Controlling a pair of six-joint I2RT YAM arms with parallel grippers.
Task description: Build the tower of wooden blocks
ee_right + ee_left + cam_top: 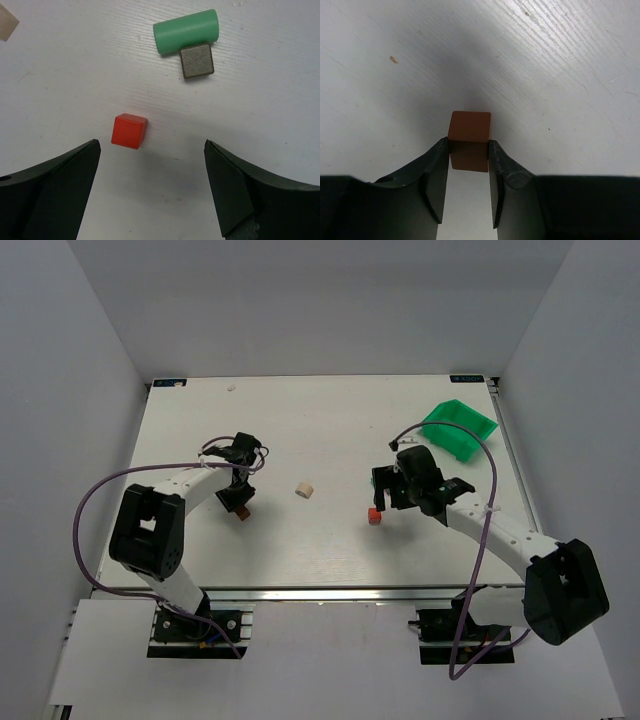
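No stack stands; the small wooden blocks lie apart. My left gripper (239,502) (469,146) is shut on a dark brown cube (469,140) (241,512), held by its fingertips low over the table at the left. My right gripper (386,502) (152,147) is open and empty just above a red cube (129,131) (374,516), which lies a little left of centre between the jaws. Beyond it, the right wrist view shows a pale green cylinder (186,31) on its side, touching a grey-brown cube (197,60). A cream block (305,490) (6,22) lies at mid-table.
A bright green plastic bin (458,427) sits at the back right corner of the white table (320,560). A small white scrap (231,387) lies near the back edge. Grey walls close in the table on three sides.
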